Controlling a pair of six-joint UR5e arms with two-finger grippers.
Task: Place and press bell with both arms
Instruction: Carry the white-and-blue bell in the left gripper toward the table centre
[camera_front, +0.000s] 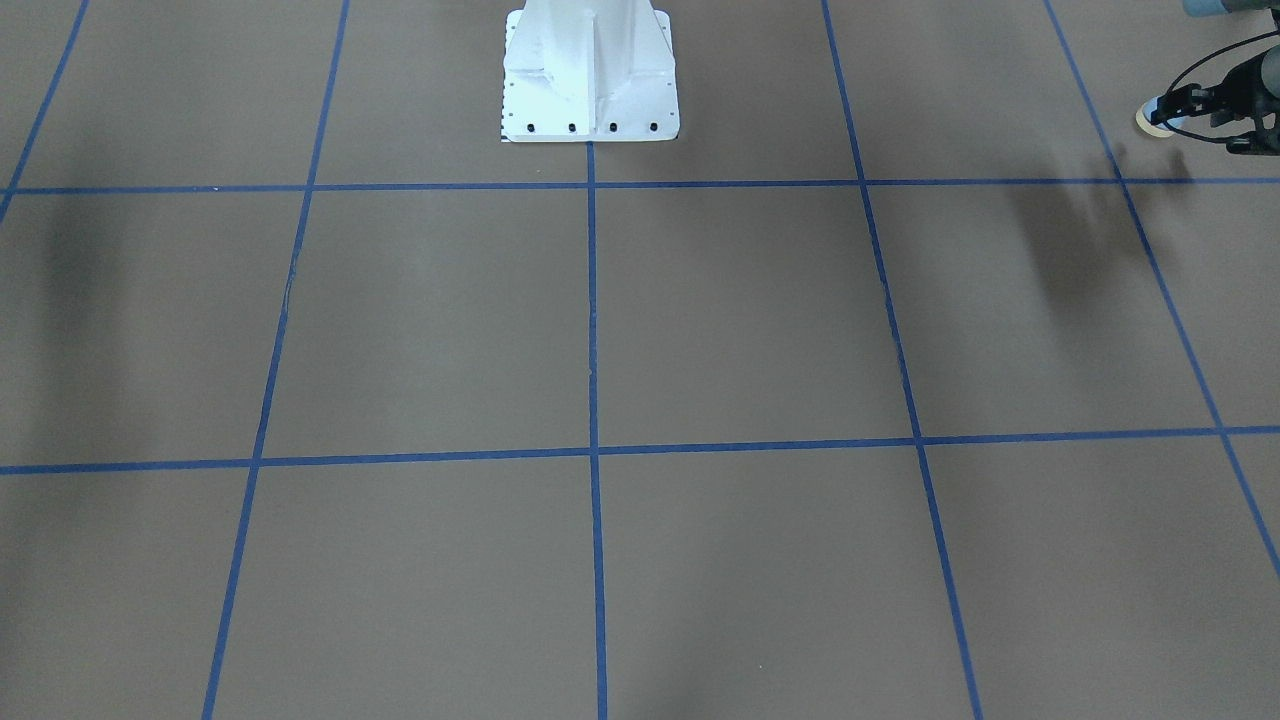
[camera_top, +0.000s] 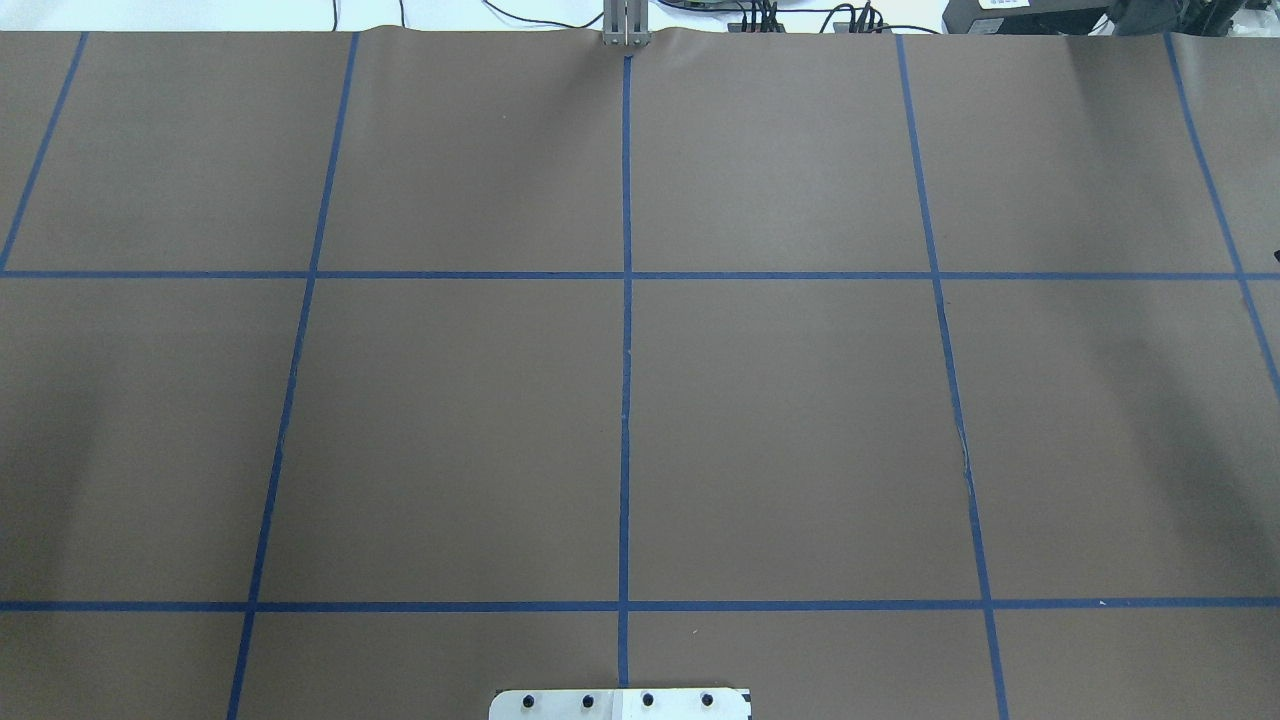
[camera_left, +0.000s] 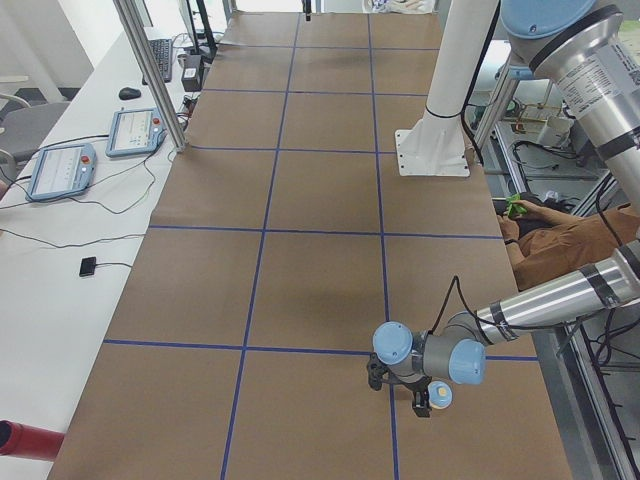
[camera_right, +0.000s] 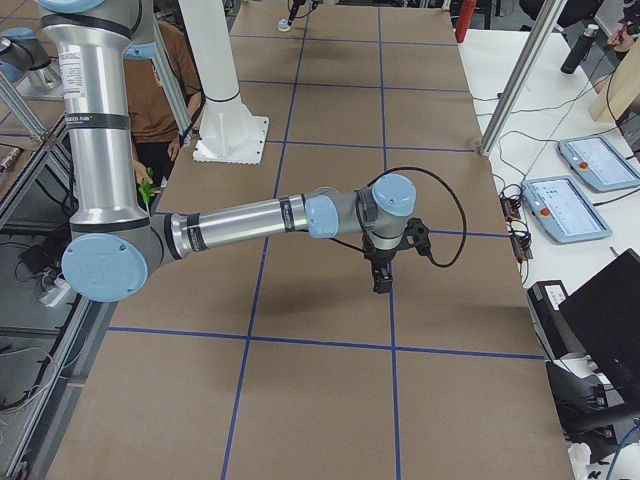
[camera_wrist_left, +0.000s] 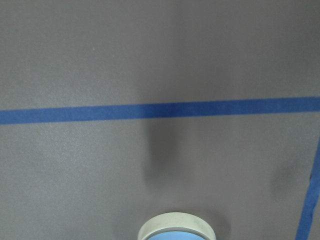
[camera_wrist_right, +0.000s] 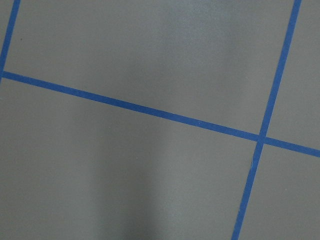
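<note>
Where the brown paper-covered table (camera_front: 700, 320) meets its blue tape grid near the robot's left end, the left gripper (camera_front: 1190, 103) reaches low over the call bell (camera_front: 1157, 118); its fingers are open and do not grasp the bell. The right gripper (camera_right: 382, 272) hangs above the table at the opposite end, wide open. The white pedestal (camera_front: 590, 70) stands between them.

evenly and brightly lit from above, without glare on the matte brown desk (camera_top: 780, 420). soft, blurred arm shadows across the desk in the front-facing and overhead views. slightly soft, grainy in both wrist views, with a diffuse dark shadow streak above the bell (camera_wrist_left: 177, 228).
</note>
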